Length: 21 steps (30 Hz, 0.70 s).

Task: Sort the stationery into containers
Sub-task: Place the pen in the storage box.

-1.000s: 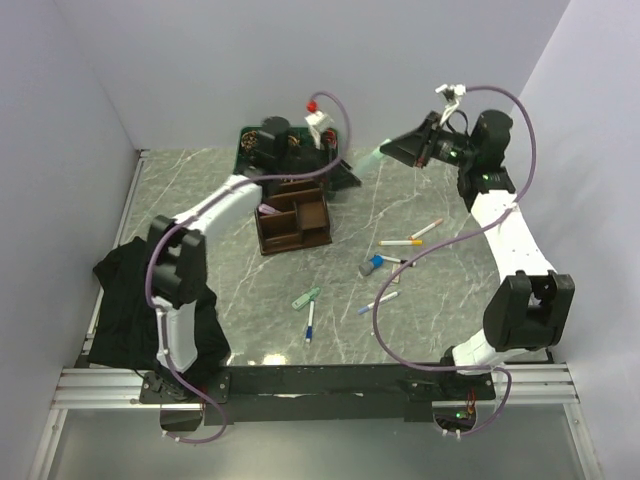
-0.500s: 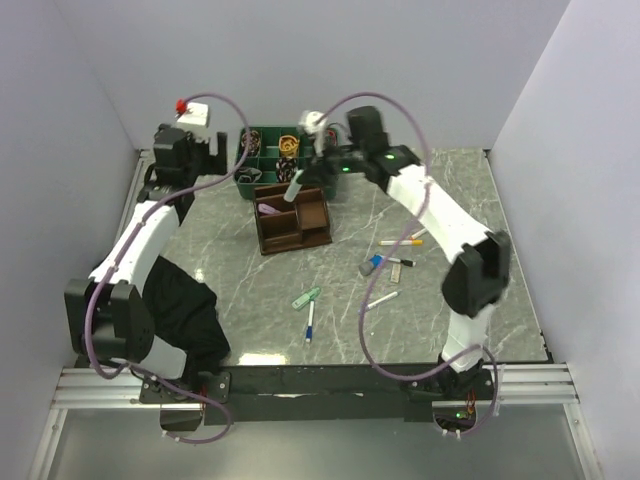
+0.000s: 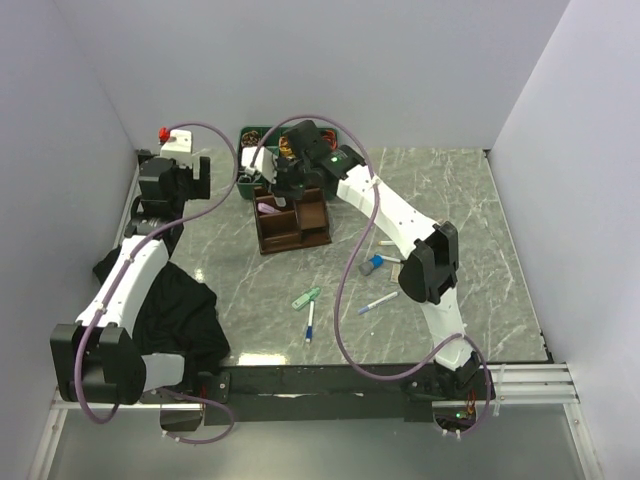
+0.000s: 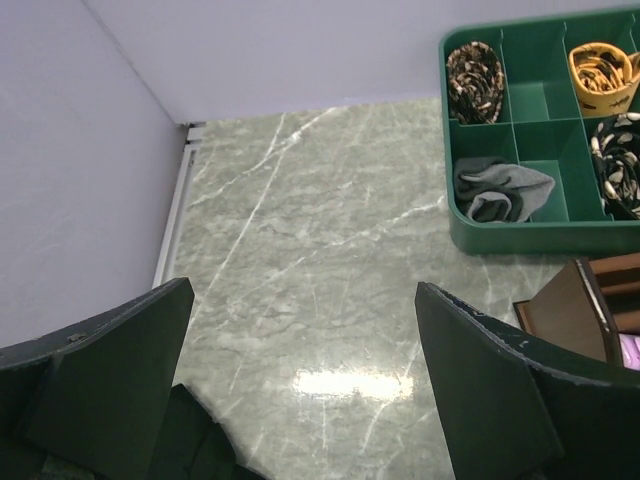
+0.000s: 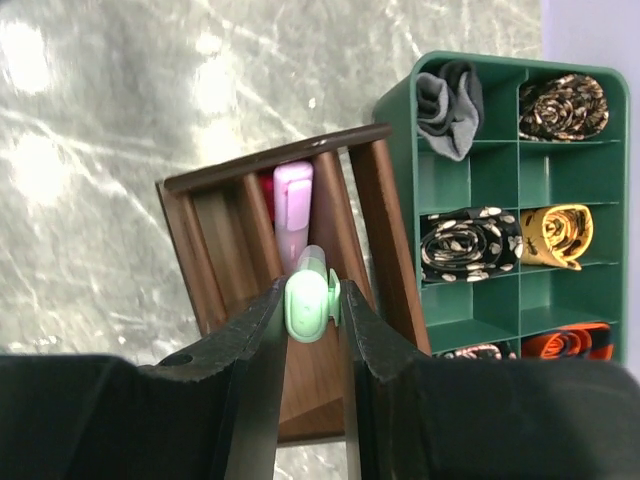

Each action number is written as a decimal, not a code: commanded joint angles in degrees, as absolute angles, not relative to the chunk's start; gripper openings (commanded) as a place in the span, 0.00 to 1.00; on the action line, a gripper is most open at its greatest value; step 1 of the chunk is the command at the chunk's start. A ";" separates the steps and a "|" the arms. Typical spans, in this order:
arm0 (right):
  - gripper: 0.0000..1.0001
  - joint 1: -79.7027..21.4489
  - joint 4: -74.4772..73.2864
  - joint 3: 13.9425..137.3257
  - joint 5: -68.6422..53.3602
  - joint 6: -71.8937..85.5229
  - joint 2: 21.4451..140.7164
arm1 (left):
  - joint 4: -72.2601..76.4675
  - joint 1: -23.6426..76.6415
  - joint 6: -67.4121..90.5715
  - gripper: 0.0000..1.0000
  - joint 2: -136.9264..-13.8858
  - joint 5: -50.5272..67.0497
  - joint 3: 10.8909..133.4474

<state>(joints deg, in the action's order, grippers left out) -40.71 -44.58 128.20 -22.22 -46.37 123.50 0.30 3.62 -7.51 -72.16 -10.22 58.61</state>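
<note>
My right gripper (image 5: 311,302) is shut on a mint-green marker (image 5: 307,300), held end-on just above the dark brown organiser (image 5: 205,235). A pink marker (image 5: 293,205) stands in one of its compartments. From above, the right gripper (image 3: 282,196) hovers over the organiser (image 3: 300,232). Loose on the table lie a mint-green clip (image 3: 306,297), a blue pen (image 3: 309,328), a blue-and-white pen (image 3: 377,302) and a grey-blue cylinder (image 3: 372,265). My left gripper (image 4: 300,380) is open and empty over bare table at the far left, away from the organiser (image 4: 570,310).
A green divided tray (image 5: 400,150) of rolled ties and socks stands right behind the organiser, with its near rim (image 4: 500,240) in the left wrist view. A black cloth (image 3: 170,310) is heaped at the left front. The right arm's cable loops over the middle of the table.
The right arm swung in from the far right and now holds the mint-green marker over the organiser. The left arm drew back from the organiser to the far left with its jaws open.
</note>
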 commanded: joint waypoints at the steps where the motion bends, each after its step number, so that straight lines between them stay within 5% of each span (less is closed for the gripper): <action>1: 0.00 -41.39 -47.19 129.38 -16.88 -52.38 123.92 | 4.48 3.25 -8.00 0.99 -70.49 -10.81 57.04; 21: 0.00 -43.59 -41.41 131.22 -15.56 -49.92 131.92 | 2.90 2.81 -5.71 1.00 -69.08 -7.91 55.55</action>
